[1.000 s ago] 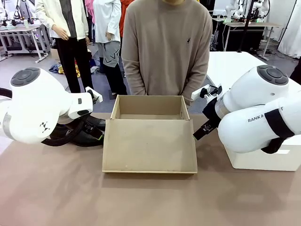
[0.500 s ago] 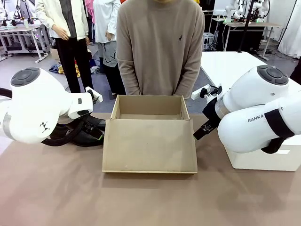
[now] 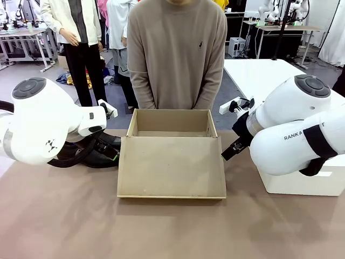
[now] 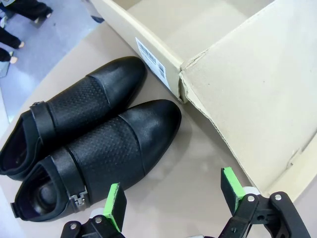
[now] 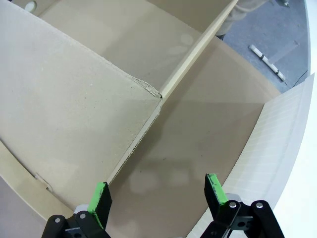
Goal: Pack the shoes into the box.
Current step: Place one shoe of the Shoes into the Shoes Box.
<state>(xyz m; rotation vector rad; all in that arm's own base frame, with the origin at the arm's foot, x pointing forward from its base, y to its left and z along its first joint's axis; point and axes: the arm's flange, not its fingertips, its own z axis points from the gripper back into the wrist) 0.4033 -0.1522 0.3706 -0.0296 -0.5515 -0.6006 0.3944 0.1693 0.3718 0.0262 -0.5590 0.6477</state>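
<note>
Brown tabletop (image 3: 161, 232), busy workshop behind; a person (image 3: 178, 54) stands at 12 o'clock, close behind the box.

Left gripper (image 4: 172, 196): jaws spread wide, nothing held, hovering by the nearer shoe's buckle.

Right gripper (image 5: 157, 191): also wide and empty, over bare table between the lid's edge and the white block (image 3: 302, 183).

Shoes (image 4: 94, 144): side by side at 9 o'clock of the box (image 3: 171, 123), toes just beside its labelled wall. Box open, lid flap lying flat toward 6 o'clock.

Risks, my guess: glossy leather slipping off the pads; a wide pinch catching both shoes at once; a toe snagging the box wall on the lift.
</note>
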